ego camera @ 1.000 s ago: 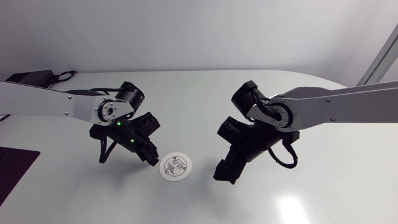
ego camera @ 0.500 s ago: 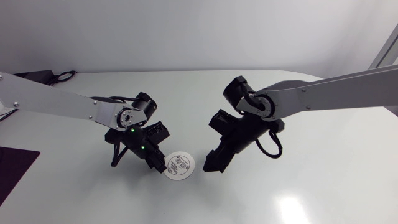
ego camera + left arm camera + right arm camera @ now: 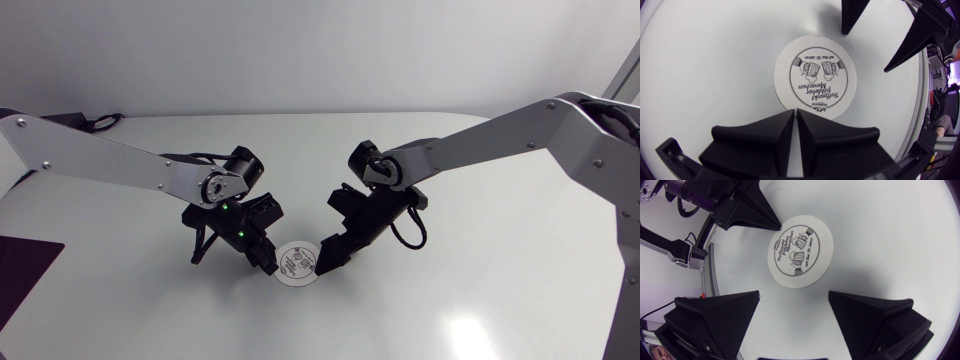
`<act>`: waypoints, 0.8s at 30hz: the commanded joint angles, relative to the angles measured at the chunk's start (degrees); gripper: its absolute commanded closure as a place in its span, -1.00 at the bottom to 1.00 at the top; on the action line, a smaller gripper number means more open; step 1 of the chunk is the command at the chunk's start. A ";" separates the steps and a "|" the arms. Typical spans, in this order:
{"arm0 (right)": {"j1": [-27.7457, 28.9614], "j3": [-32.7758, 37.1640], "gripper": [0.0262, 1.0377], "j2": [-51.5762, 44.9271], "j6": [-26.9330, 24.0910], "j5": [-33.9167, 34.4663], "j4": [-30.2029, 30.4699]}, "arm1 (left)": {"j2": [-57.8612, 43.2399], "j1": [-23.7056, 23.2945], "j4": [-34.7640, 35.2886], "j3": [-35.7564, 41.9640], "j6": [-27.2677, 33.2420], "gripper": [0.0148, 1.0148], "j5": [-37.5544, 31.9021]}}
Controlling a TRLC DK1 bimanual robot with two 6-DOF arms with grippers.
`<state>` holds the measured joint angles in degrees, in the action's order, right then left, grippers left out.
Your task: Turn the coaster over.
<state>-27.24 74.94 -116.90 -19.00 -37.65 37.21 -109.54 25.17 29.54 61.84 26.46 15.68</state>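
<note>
**Coaster flat between our two grippers**

The coaster point(image 3: 298, 263) lies print-up on the white table point(image 3: 470, 300). Our left gripper point(image 3: 266, 260), fingers pressed together, has its tips at the rim. Our right gripper point(image 3: 328, 258) stands spread just beside the opposite edge.

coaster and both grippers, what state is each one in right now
coaster: lying flat on the table, printed face up, not gripped
left gripper: shut, empty, fingertips at the coaster's edge
right gripper: open, fingers spread wide, empty, coaster just ahead of it
</note>
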 commanded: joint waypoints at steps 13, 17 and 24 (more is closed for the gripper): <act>3.34 3.20 -0.92 -1.84 1.51 -4.28 4.89 | -6.04 5.15 1.05 2.76 -1.41 0.84 0.31; 5.80 4.08 -0.92 -1.05 0.72 -5.51 7.09 | -5.95 5.07 1.22 2.93 -1.32 0.84 0.58; 7.38 3.64 -0.92 -2.81 -0.24 -5.95 9.11 | -6.22 6.21 1.22 3.99 -1.50 0.84 1.02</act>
<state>-19.88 78.61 -118.04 -18.87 -42.98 45.04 -112.33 30.22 29.61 65.84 25.82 16.51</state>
